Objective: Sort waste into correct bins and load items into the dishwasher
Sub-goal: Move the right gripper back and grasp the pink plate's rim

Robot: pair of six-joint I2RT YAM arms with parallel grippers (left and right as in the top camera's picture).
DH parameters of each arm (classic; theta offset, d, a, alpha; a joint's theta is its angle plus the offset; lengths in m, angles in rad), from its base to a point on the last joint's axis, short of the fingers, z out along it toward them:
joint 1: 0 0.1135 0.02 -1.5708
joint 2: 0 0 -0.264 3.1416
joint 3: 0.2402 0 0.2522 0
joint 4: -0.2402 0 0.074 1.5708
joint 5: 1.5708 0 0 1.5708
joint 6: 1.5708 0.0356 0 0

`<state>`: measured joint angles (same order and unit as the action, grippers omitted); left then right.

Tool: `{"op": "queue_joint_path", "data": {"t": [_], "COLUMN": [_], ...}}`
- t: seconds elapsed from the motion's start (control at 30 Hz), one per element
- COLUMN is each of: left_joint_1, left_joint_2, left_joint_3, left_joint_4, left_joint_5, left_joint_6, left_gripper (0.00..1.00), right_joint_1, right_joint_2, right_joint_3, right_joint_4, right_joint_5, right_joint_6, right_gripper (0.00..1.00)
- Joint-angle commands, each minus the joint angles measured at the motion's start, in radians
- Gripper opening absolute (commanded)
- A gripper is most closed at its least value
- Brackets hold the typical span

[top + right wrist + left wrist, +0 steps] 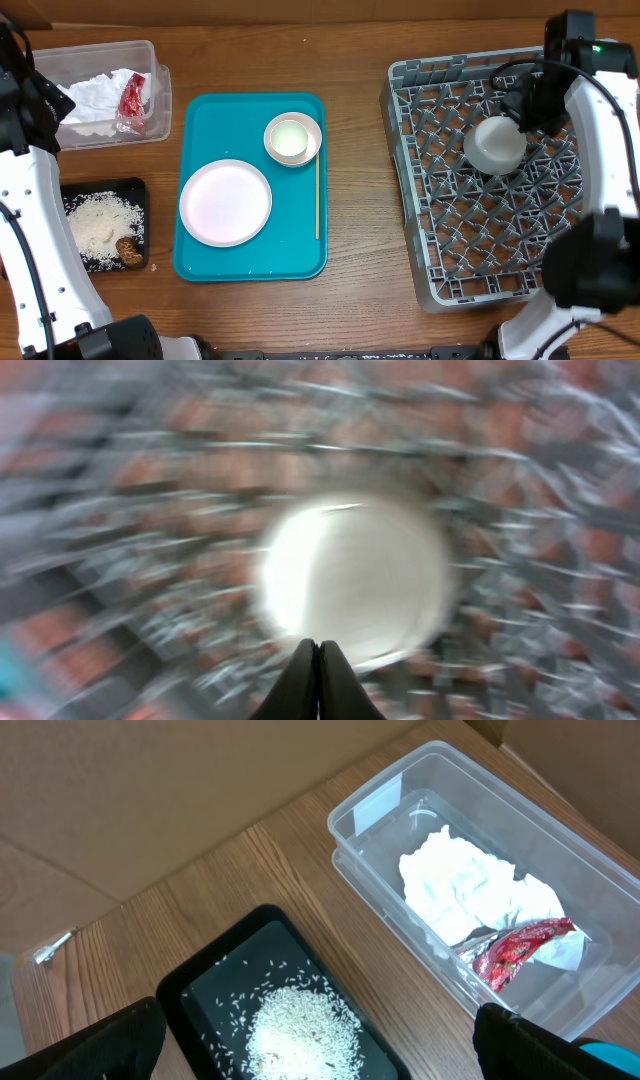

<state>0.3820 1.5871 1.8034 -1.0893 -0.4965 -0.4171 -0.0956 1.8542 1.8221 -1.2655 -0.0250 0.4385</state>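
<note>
Grey plastic lattice fills the view under your right tool (317,660). That is the dish rack (420,70), and the white bowl (497,145) sits on its pegs just ahead of the tool's tips. The tool is clenched with nothing showing between its fingers. The wrist view is smeared, so you cannot tell whether the tips touch the bowl's rim. The bowl is the only thing in the rack, so loading looks barely begun.

Well away from both tools, between them, the teal serving tray (220,125) carries what is left to load. It holds the pale pink plate (225,202), the pink bowl (312,128) with the small white cup (290,140) apparently nested inside it, and the wooden stick (317,195) lying along the edge nearer your right tool.

Your left tool (310,1040) is released, its fingers spread wide, and it grasps nothing. It hangs above the two bins. The clear tub (380,810) lies ahead of it and towards its right finger, holding the crumpled napkin (470,890) with the red wrapper (515,950) resting on it. The black tray (200,985) lies directly beneath the tool and holds the rice crumbs (300,1025). The overhead view also shows the brown lump (128,250) in one corner of that tray. The waste appears sorted, dry in one bin and food in the other.
</note>
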Motion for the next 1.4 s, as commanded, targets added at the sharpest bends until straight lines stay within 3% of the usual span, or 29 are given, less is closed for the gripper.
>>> {"op": "queue_joint_path", "data": {"t": [0.0,0.03,0.07,0.1,0.27,0.3,0.33,0.57,0.67,1.03,1.2,1.37], "left_joint_1": [0.004,0.004,0.004,0.004,0.004,0.004,0.004,0.004,0.004,0.004,0.004,0.004], "left_joint_2": [0.005,0.005,0.005,0.005,0.005,0.005,0.005,0.005,0.005,0.005,0.005,0.005], "left_joint_3": [-0.001,-0.001,-0.001,-0.001,-0.001,-0.001,-0.001,-0.001,-0.001,-0.001,-0.001,-0.001], "left_joint_4": [0.0,0.0,0.0,0.0,0.0,0.0,0.0,0.0,0.0,0.0,0.0,0.0], "left_joint_5": [0.003,0.002,0.003,0.003,0.002,0.003,0.003,0.002,0.002,0.002,0.003,0.003], "left_joint_6": [-0.01,-0.01,-0.01,-0.01,-0.01,-0.01,-0.01,-0.01,-0.01,-0.01,-0.01,-0.01], "left_gripper": [1.0,1.0,1.0,1.0,1.0,1.0,1.0,1.0,1.0,1.0,1.0,1.0], "right_joint_1": [0.132,0.18,0.233,0.28,0.538,0.579,0.631,0.879,0.935,1.019,1.02,1.026], "right_joint_2": [-0.127,-0.138,-0.143,-0.143,-0.11,-0.099,-0.081,0.097,0.174,0.376,0.44,0.46], "right_joint_3": [0.047,0.047,0.047,0.047,0.043,0.043,0.043,0.043,0.043,0.043,0.043,0.043], "right_joint_4": [0.042,0.059,0.075,0.085,0.119,0.122,0.127,0.169,0.205,0.272,0.275,0.276], "right_joint_5": [-0.237,-0.268,-0.277,-0.275,-0.214,-0.191,-0.151,-0.002,-0.002,-0.002,-0.015,-0.02], "right_joint_6": [-0.08,-0.08,-0.08,-0.081,-0.095,-0.089,-0.064,0.214,0.308,0.5,0.51,0.517], "right_gripper": [0.34,0.55,0.69,0.75,0.86,0.98,1.0,0.99,0.88,0.62,0.48,0.47]}}
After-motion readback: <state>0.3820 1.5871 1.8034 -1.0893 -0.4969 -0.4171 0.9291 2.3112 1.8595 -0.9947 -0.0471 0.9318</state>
